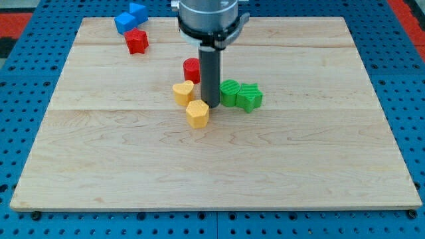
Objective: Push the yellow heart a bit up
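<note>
Yellow heart block (184, 92), made of plastic as it seems, lies near the middle of the pale wooden board (319, 172), just to the left of my tip (210, 105). The rod is a plain dark bar with no jaws, so it holds nothing and only can push. My tip stands on the board at the right of the heart and slightly nearer than it, very close, perhaps touching; I cannot tell for sure. To send the heart farther, I judge that my tip should first come to its near side, and there the place is partly taken: a yellow hexagon-like block (197, 113) sits just near-right of the heart, almost touching it, and just near-left of my tip. A red round block (192, 70) stands just beyond the heart, a little to the right, so a push straight away may bring the heart against it. At the right of the rod two green blocks (240, 95) lie together, one round and one star-shaped. Far left, well apart, are two blue blocks (130, 16) and a red block (137, 41).
</note>
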